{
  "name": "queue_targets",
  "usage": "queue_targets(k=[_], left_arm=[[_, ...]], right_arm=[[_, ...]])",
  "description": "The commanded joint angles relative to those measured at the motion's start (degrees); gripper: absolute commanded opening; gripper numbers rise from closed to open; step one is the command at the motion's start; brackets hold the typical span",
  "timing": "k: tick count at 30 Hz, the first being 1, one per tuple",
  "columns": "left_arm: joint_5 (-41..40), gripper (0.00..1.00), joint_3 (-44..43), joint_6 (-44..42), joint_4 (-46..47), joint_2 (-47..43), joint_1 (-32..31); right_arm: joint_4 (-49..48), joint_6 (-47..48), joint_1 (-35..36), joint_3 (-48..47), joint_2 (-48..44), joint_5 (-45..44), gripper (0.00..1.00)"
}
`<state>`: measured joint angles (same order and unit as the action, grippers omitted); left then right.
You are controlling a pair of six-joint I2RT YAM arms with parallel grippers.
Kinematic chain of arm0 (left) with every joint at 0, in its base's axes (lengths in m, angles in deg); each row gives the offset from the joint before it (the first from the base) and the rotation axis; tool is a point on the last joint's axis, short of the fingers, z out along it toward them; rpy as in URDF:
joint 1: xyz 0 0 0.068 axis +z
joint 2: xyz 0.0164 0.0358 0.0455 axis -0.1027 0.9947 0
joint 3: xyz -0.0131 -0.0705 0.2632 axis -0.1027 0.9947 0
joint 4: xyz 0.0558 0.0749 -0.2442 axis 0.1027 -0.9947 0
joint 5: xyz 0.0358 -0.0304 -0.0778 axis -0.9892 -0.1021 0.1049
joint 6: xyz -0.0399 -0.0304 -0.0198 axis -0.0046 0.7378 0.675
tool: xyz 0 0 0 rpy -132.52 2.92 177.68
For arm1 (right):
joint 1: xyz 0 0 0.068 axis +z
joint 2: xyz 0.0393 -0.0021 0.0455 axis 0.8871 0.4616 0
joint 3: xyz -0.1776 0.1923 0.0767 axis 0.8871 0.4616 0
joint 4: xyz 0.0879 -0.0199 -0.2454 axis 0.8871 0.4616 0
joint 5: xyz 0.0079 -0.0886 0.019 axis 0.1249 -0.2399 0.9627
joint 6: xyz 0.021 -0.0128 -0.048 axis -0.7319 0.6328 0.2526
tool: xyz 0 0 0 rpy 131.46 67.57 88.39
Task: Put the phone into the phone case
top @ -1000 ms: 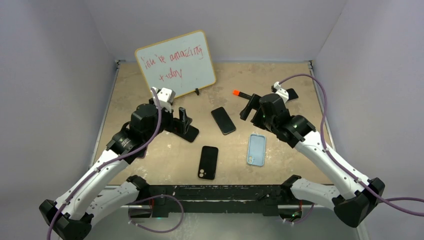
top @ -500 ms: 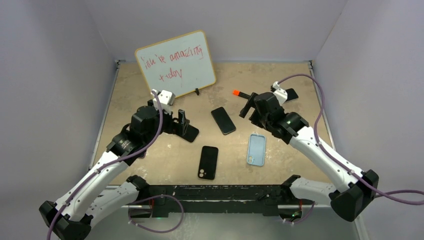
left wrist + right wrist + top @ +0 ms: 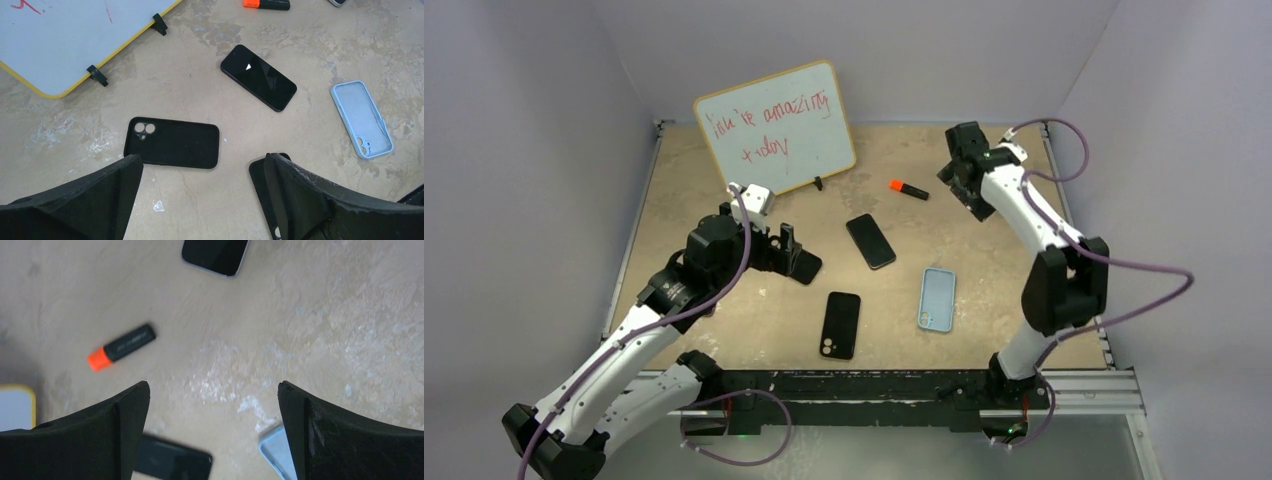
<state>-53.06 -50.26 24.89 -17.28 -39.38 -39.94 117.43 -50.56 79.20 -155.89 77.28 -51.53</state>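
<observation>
phone (image 3: 870, 241) lies flat and screen up near the middle of the table (image 3: 884, 160), touching nothing. black case (image 3: 841, 325) lies closer to the arm bases, open side up, with its camera holes at the near end. pale blue case (image 3: 936, 299) lies to the right of the black one, also open side up, and well apart from the phone. a whiteboard (image 3: 776, 130) with red writing leans at the back left, and an orange-capped marker (image 3: 909, 188) lies behind the phone.

the left end effector (image 3: 792, 252) hangs high over the table just left of the phone, jaws spread wide and holding nothing. its wrist view looks down between the two dark fingers (image 3: 90, 195) at another black case, with the phone and blue case beyond.

the right end effector (image 3: 214, 390) is raised over the far right part of the table, jaws wide apart and empty. its blurred wrist view shows the marker below, a corner of the blue case, and another dark phone with a pale edge (image 3: 215, 252) at the top.
</observation>
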Motion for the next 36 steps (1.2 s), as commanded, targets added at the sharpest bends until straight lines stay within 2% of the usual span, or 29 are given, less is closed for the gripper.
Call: queue_targets(k=[1, 4, 9, 16, 22, 36], left_arm=[[1.66, 0.97, 0.04, -1.4, 1.75, -0.7, 0.03], [2.15, 0.97, -0.15, -1.5, 1.82, -0.93, 0.03], [2.41, 0.97, 0.21, -1.58, 2.01, -1.87, 0.03], [2.7, 0.97, 0.14, -1.68, 1.83, -1.78, 0.03], [2.48, 0.97, 0.45, -1.86, 2.17, -1.69, 0.03], [3.31, 0.97, 0.31, -1.86, 2.32, -0.63, 0.03]], right_arm=[[8.4, -4.16, -5.22, -9.78, 8.83, -2.49, 0.99], [9.88, -5.17, -7.94, -14.51, 14.3, -3.6, 0.99], [6.47, -3.47, -11.7, -18.76, 20.22, -0.5, 0.99], [3.71, -4.2, -14.7, -22.13, 26.88, 1.27, 0.99], [-1.49, -0.89, -15.7, -23.5, 29.94, 2.68, 0.99], [2.65, -2.7, -16.6, -28.44, 35.98, 2.41, 0.99]])
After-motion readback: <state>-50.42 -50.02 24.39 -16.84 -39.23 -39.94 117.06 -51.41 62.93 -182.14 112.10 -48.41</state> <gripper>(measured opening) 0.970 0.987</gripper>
